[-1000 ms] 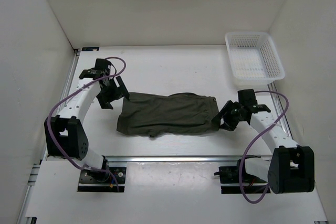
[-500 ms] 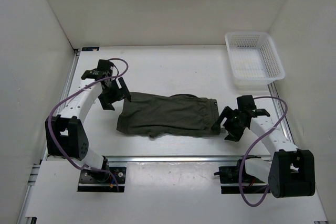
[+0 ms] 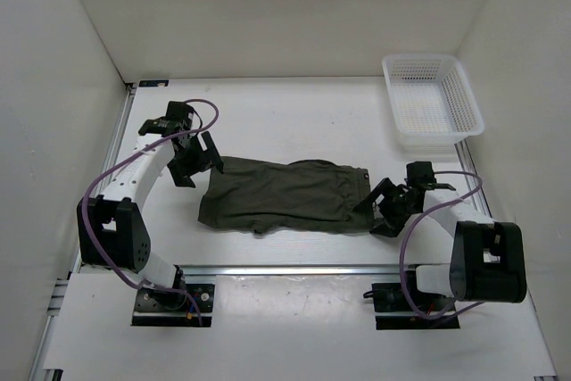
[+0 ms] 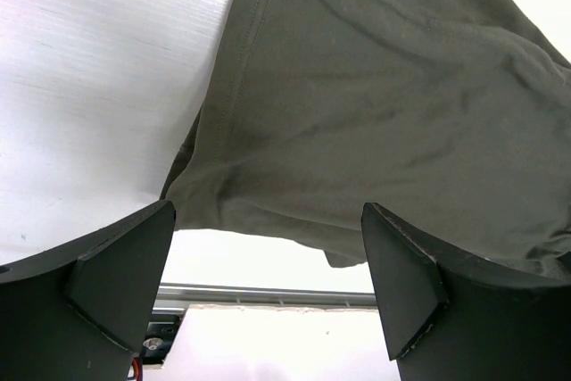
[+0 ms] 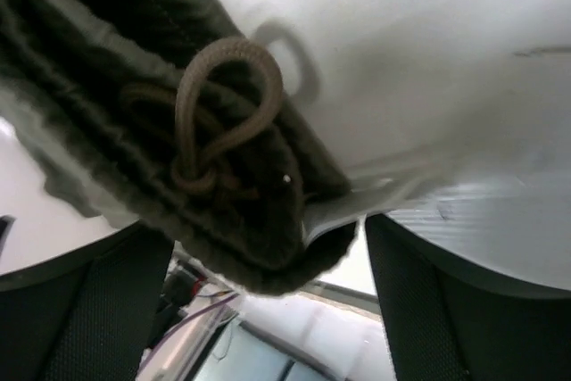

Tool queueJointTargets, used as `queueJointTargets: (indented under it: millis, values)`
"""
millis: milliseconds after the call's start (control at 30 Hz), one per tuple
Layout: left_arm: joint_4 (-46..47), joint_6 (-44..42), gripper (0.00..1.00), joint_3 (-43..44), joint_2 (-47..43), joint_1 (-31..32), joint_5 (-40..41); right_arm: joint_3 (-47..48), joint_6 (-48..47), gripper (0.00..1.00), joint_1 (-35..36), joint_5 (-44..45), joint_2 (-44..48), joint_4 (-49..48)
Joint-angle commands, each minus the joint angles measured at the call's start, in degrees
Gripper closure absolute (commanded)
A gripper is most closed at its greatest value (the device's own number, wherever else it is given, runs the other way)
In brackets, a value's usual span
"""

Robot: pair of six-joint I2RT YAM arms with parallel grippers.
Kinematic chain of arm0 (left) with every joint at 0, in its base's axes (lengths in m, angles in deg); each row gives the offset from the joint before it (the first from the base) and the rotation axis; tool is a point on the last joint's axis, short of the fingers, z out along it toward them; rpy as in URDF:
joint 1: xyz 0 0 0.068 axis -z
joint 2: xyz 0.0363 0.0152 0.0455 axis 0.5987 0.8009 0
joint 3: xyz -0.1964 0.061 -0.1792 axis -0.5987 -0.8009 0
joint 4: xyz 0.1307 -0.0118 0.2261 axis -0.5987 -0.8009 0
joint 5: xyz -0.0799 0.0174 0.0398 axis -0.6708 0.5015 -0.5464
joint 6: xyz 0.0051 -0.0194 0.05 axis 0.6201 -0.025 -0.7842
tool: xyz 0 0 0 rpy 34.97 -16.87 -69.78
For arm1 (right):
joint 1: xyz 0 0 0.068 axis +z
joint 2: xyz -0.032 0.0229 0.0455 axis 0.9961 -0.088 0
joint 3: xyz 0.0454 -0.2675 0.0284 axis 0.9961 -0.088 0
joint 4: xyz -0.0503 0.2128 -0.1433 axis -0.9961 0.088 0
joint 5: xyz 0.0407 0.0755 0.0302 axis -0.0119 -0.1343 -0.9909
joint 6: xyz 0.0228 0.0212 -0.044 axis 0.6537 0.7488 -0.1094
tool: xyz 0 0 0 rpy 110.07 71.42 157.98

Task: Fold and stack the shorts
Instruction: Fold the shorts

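The dark olive shorts (image 3: pixel 285 195) lie flat in the middle of the table, waistband to the right. My left gripper (image 3: pixel 193 160) is open at their far left corner. In the left wrist view the shorts (image 4: pixel 384 113) fill the area ahead of the open left gripper (image 4: pixel 268 296), with nothing between its fingers. My right gripper (image 3: pixel 379 210) is open at the waistband end. In the right wrist view the bunched waistband (image 5: pixel 259 238) with its drawstring loop (image 5: pixel 223 100) sits between the spread fingers of the right gripper (image 5: pixel 268 310). A pale flap (image 5: pixel 357 207) shows beside it.
A white mesh basket (image 3: pixel 432 100) stands at the far right corner. White walls enclose the table on three sides. A metal rail (image 3: pixel 294 268) runs along the near edge between the arm bases.
My right gripper dropped at the waistband end and turned a little. The left arm and the shorts barely moved.
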Motion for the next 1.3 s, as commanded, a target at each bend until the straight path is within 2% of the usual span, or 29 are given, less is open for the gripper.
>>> queueJointTargets:
  millis: [0,67,200,233,300,333,400,433,467,500,533,667,700,833,967,1267]
  values:
    - [1.3,-0.4,0.04,1.0,-0.5,0.4,-0.4,-2.0,3.4,0.13,-0.1,-4.4,-2.1,-6.3]
    - [1.3,-0.4,0.04,0.4,0.2,0.4,-0.4,-2.7,4.2,0.17,-0.1,-3.1,-3.4,-6.8]
    - [2.5,-0.4,0.04,-0.3,0.7,0.4,-0.4,-3.3,5.3,0.38,-0.1,3.4,-3.4,-7.5]
    - [2.5,-0.4,0.04,-0.8,0.7,0.4,-0.4,-2.6,5.3,0.52,-0.1,4.8,-3.4,-7.5]
    - [2.5,-0.4,0.05,-0.8,1.4,0.4,-0.4,-1.8,4.6,0.64,-0.1,8.9,-3.4,-7.0]
    - [3.1,-0.4,0.05,-0.8,2.0,0.4,-0.4,-0.7,4.6,0.74,-0.1,10.0,-3.4,-6.4]
    - [3.1,-0.4,0.05,-0.8,2.5,0.9,-0.4,0.9,2.2,0.84,-0.1,13.4,-2.8,-4.1]
    - [3.6,-0.4,0.07,-0.8,3.3,0.9,-0.4,2.8,1.3,0.94,-0.1,14.4,-2.8,-3.0]
    - [3.6,-0.4,0.08,-1.3,3.3,0.9,-0.4,3.9,0.3,0.98,-0.1,15.4,-2.8,-0.9]
    - [4.6,-0.4,0.10,-2.0,4.6,0.9,-0.4,5.0,-0.7,1.00,-0.1,16.6,-2.8,0.1]
    - [5.2,-0.4,0.22,-2.0,5.3,0.9,-0.4,7.2,-2.9,1.00,-0.1,17.7,-2.2,1.1]
    - [7.9,-0.4,0.80,-4.4,10.0,1.4,-2.3,14.3,-9.8,1.00,-0.1,22.5,-0.8,5.7]
    - [9.0,0.2,0.90,-5.0,11.7,1.4,-2.3,15.9,-11.4,1.00,0.4,23.5,-0.8,7.9]
    - [11.1,2.0,0.90,-5.0,15.5,2.7,-4.2,23.3,-18.9,1.00,2.9,29.9,-1.3,11.6]
    - [11.7,3.1,0.90,-2.2,17.8,6.0,-4.8,29.0,-21.3,1.00,5.9,33.3,-2.4,13.0]
    - [14.4,4.4,0.90,-0.3,24.2,9.5,-8.6,41.7,-24.1,1.00,23.1,40.2,-8.8,15.8]
